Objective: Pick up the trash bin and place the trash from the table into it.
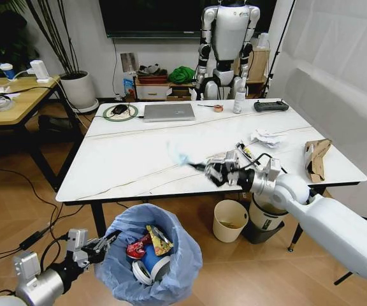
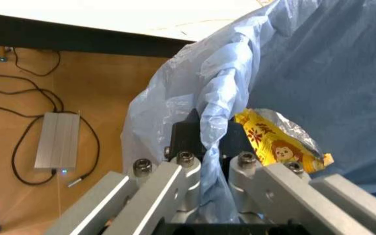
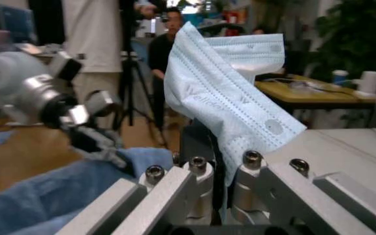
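The trash bin (image 1: 148, 261) stood on the floor before the table (image 1: 132, 159); two other bins (image 1: 230, 220) stood under the table, right of it.

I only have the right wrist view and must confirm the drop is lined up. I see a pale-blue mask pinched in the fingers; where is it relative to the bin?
Observer: In the head view the right gripper holds the mask above the table, near its front edge; the trash bin hangs lower, in front of that edge.
Operator: Who holds the bin?
Observer: The left gripper is clamped on its bag rim.
Operator: Anything in it?
Observer: A yellow wrapper, a red wrapper and a blue-banded cup.
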You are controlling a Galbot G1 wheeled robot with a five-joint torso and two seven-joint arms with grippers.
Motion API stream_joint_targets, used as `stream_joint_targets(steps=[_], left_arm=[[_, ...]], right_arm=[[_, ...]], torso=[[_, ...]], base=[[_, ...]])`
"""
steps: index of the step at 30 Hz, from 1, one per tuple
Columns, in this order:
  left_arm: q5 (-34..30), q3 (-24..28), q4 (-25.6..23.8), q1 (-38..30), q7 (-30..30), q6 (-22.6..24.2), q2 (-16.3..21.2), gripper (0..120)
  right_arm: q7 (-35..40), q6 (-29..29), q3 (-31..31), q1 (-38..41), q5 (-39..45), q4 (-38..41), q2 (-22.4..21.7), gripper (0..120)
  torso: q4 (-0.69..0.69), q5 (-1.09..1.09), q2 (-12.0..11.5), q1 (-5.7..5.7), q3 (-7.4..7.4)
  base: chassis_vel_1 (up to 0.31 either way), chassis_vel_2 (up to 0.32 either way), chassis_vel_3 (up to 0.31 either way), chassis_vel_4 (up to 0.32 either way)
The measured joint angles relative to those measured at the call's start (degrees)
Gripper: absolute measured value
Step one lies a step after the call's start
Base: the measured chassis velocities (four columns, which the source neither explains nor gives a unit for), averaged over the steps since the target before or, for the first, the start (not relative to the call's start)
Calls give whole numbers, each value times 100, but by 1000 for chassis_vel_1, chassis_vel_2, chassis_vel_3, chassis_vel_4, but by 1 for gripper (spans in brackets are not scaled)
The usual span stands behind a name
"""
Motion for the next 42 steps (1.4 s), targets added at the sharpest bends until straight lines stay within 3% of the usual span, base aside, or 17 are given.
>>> stream_joint_targets(steps=[10, 28, 42], left_arm=[[-94, -44, -38, 0, -13, 19, -13, 0], [-141, -29, -35, -33, -33, 33, -24, 0], [-142, -27, -20, -59, -32, 37, -55, 0]], right_arm=[[-1090, 76, -1119, 720, -480, 51, 229, 0], [-1083, 147, -1785, 1568, -670, -35, 491, 0], [-1062, 202, -1911, 1690, -775, -166, 533, 48]], torso=[[1, 0, 0, 0, 0], [1, 0, 0, 0, 0], [0, 0, 0, 0, 0]], base=[[0, 0, 0, 0], [0, 0, 0, 0], [0, 0, 0, 0]])
